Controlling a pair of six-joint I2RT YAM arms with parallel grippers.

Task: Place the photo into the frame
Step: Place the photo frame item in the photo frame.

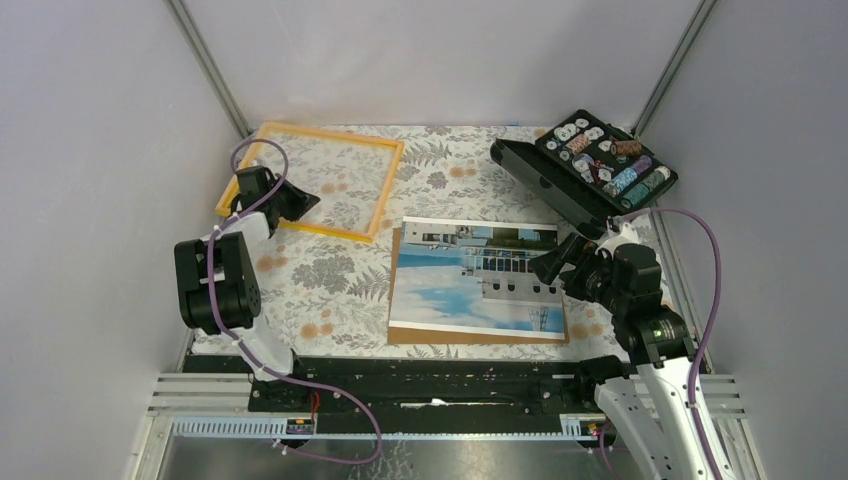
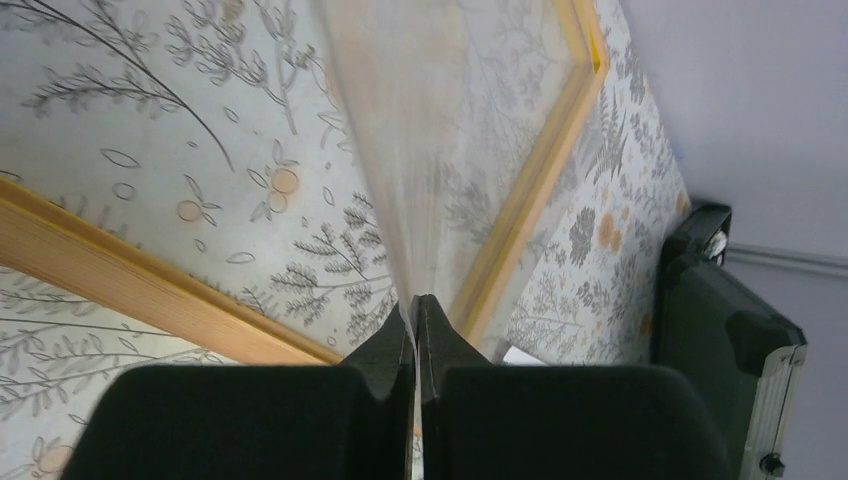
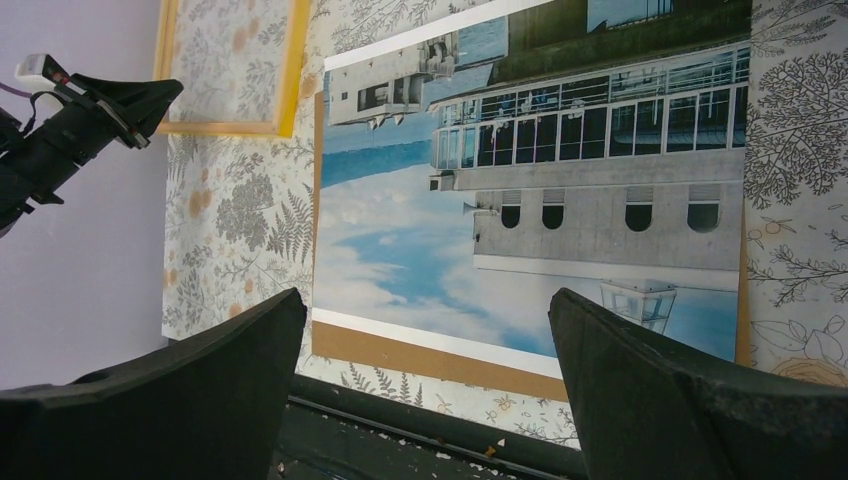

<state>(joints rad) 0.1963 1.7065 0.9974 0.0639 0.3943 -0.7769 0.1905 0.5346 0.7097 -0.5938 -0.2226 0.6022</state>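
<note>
The photo [image 1: 470,285] lies face up on the floral table cover, its brown backing showing along the edges; it fills the right wrist view [image 3: 520,200]. The orange-yellow frame [image 1: 385,190] lies flat at the back left, also in the left wrist view [image 2: 530,190] and the right wrist view [image 3: 290,70]. My left gripper [image 1: 303,200] is over the frame's near side. In its wrist view [image 2: 415,300] it is shut on a thin clear sheet [image 2: 420,150] that rises above the frame. My right gripper [image 1: 550,262] is open and empty [image 3: 425,305] at the photo's right edge.
An open black case [image 1: 600,165] of small round parts stands at the back right, close behind my right gripper, and also shows in the left wrist view [image 2: 720,330]. Grey walls close the table on three sides. A black rail [image 1: 420,380] runs along the near edge.
</note>
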